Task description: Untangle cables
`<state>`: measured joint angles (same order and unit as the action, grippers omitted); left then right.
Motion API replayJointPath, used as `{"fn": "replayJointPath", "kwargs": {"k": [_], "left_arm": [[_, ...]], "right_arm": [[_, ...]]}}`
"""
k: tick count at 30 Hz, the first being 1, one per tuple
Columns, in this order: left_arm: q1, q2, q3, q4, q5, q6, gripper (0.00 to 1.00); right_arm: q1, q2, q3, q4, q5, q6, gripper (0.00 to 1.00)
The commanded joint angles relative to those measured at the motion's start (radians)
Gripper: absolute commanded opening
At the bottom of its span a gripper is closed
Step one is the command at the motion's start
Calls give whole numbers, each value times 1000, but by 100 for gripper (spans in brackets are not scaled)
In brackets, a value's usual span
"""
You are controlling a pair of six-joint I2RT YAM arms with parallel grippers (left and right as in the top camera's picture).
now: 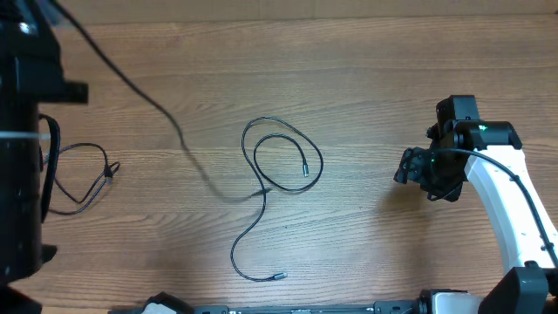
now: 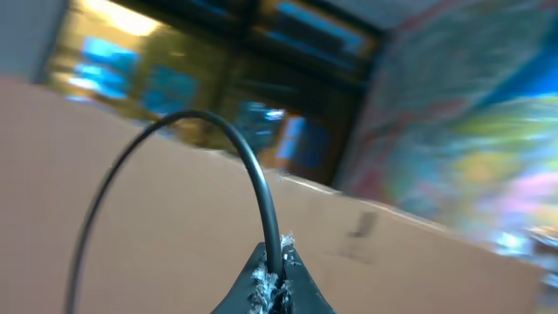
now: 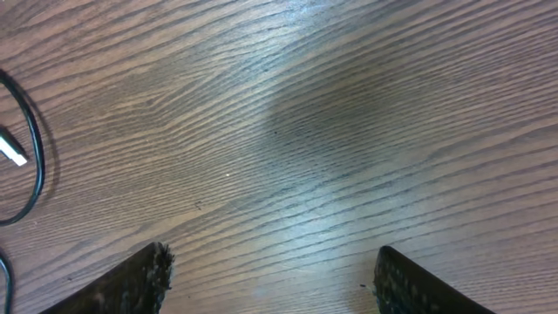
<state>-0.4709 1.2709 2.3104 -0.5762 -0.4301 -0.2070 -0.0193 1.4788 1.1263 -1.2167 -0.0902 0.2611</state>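
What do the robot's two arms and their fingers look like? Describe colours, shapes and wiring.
The right arm is a white link with black joints, a green light and a thin black wire along it. The left arm is a bulky black mass. Both grippers' fingers are dark, with rough, frayed pads.

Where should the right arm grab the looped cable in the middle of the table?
Probably the right-hand curve of the loop in the cable, approached from the right by the right gripper, jaws open across the cord. That arc has a plug end close beside it, but is nearest that gripper, clear of the crossing.
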Motion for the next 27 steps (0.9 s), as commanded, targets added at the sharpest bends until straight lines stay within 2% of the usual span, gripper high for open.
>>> {"fn": "replayJointPath", "kwargs": {"k": [1, 5, 9, 11, 16, 21, 24, 27], "left_arm": [[1, 23, 2, -49, -277, 80, 4], [1, 66, 2, -131, -468, 113, 4], [32, 131, 2, -132, -697, 158, 4], [87, 159, 2, -117, -732, 193, 4], [293, 217, 2, -116, -727, 222, 4], [431, 257, 2, -135, -695, 245, 4], [499, 272, 2, -159, -609, 233, 4], [577, 286, -1, -198, -438, 226, 4]], "right_arm": [[-3, -1, 18, 7, -8, 1, 73], [-3, -1, 18, 7, -8, 1, 73], [-3, -1, 18, 7, -8, 1, 73], [-3, -1, 18, 6, -8, 0, 73], [-3, -1, -1, 12, -8, 0, 73], [-3, -1, -9, 18, -8, 1, 73], [-3, -1, -9, 19, -8, 1, 73], [-3, -1, -9, 18, -8, 1, 73]]}}
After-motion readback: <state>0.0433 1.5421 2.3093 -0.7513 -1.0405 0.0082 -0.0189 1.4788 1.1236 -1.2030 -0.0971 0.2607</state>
